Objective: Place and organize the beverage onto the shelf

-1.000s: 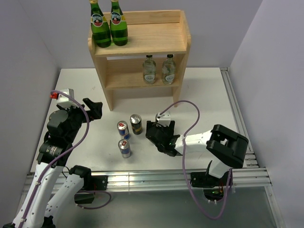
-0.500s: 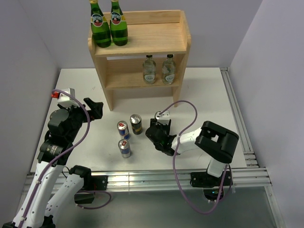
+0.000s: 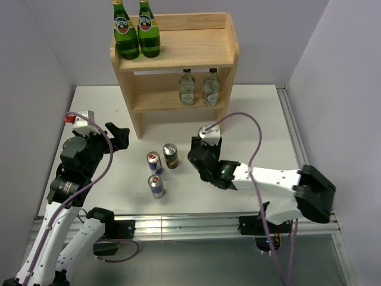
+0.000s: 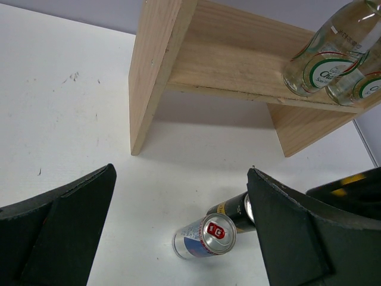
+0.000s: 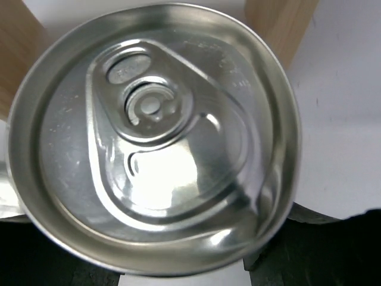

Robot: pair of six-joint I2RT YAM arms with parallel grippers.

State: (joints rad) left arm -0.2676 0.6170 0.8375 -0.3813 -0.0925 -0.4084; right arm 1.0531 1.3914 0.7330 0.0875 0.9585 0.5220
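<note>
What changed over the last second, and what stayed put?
The right gripper, holding a can, moved slightly toward the shelf as its arm stretched out. The left gripper, three cans on the table, clear bottles and green bottles stayed put.

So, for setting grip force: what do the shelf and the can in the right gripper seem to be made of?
Shelf: pale, unfinished-looking wood, matte, with visible grain. Can: metal, probably aluminium; its lid is bright silver and reflective, with a stamped pull tab.
</note>
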